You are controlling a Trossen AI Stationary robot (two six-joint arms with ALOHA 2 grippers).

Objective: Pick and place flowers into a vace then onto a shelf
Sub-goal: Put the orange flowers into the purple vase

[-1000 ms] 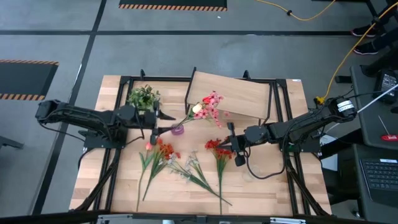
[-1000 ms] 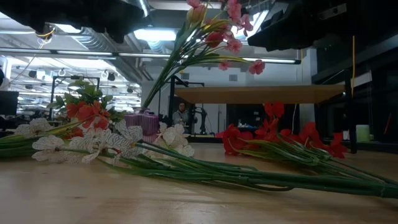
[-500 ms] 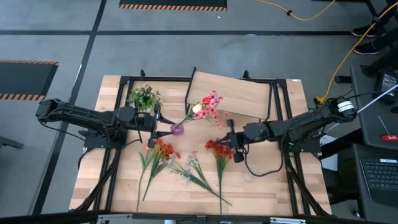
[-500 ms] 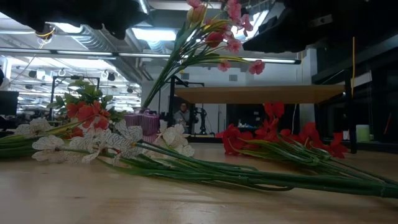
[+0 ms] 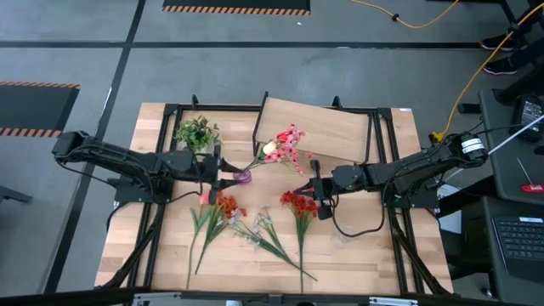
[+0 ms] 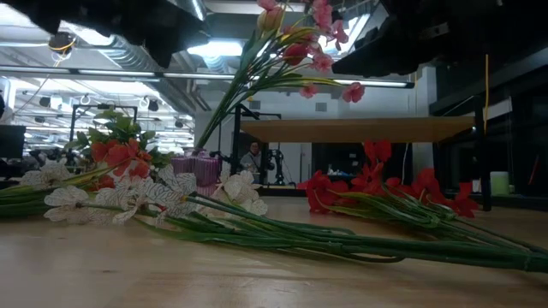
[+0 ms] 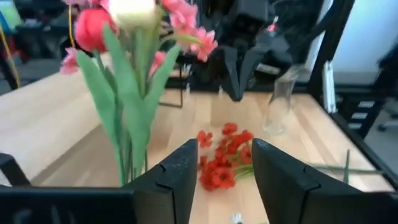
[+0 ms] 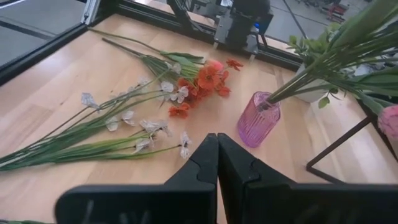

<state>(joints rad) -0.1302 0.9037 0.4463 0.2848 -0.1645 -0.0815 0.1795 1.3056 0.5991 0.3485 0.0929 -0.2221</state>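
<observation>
A small pink vase (image 5: pixel 242 177) stands on the table and holds pink, red and yellow flowers (image 5: pixel 285 146) that lean toward the shelf (image 5: pixel 319 132). More flowers lie flat on the table: an orange bunch (image 5: pixel 223 204), white ones (image 5: pixel 255 228) and a red bunch (image 5: pixel 297 204). My left gripper (image 5: pixel 221 172) is open, close to the vase on its left side. In the left wrist view the stems (image 7: pixel 127 118) rise beside its fingers (image 7: pixel 222 168). My right gripper (image 5: pixel 310 189) is shut and hovers over the red bunch's blooms; its wrist view shows the vase (image 8: pixel 258 118) ahead.
A bushy green plant (image 5: pixel 197 132) stands at the far left, behind my left arm. A clear glass vessel (image 7: pixel 277 106) stands on the table past the red blooms. The shelf's black legs (image 8: pixel 336 146) stand close behind the pink vase. Bare wood lies along the near edge.
My left gripper has crept a little toward the near edge. My right gripper has shifted slightly toward the left over the red bunch. The vase and the flowers have stayed where they were.
</observation>
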